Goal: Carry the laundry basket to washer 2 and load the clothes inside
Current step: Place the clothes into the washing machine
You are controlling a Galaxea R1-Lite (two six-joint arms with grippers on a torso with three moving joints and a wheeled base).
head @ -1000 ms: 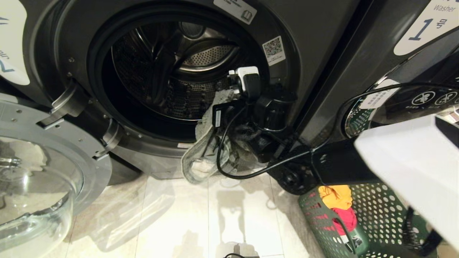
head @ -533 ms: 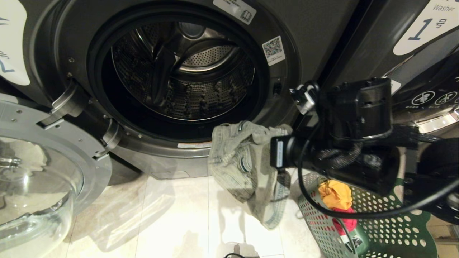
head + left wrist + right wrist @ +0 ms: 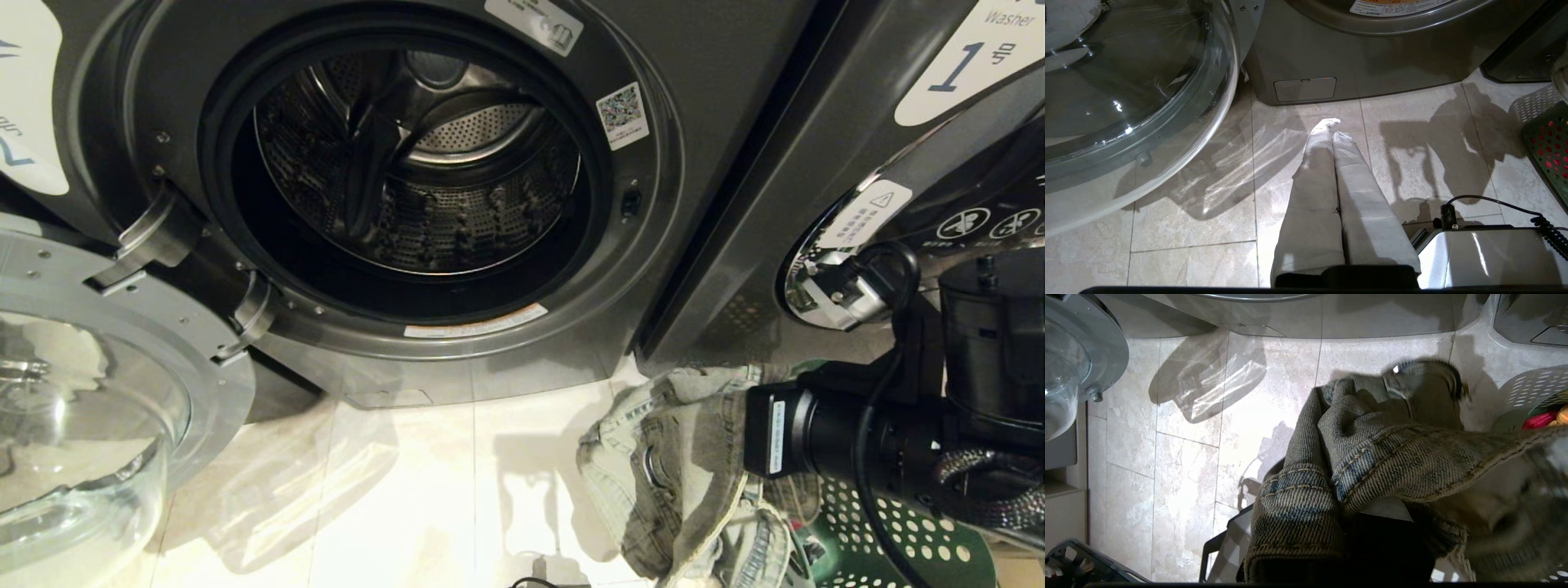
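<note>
Washer 2 [image 3: 653,204] stands with its door [image 3: 82,392] swung open to the left, and no clothes show in its drum [image 3: 424,163]. The grey denim jeans [image 3: 669,474] hang bunched at the lower right, over the near corner of the dark green laundry basket [image 3: 922,547]. My right gripper [image 3: 1331,490] is shut on the jeans [image 3: 1372,457], which drape over it and hide its fingers. A red cloth [image 3: 1537,419] and a yellow-orange cloth [image 3: 1563,414] lie in the basket [image 3: 1527,388]. My left gripper [image 3: 1333,124] is shut and empty, low over the floor tiles.
Washer 1 [image 3: 963,65] stands to the right with its door shut. The open glass door juts out over the floor at the left. Pale tiled floor [image 3: 408,506] lies between door and basket. The robot's base [image 3: 1486,257] shows beside my left gripper.
My right arm has swung back from the washer's opening, to the right, with the jeans still in it. The jeans now cover the yellow and red cloths in the head view.
</note>
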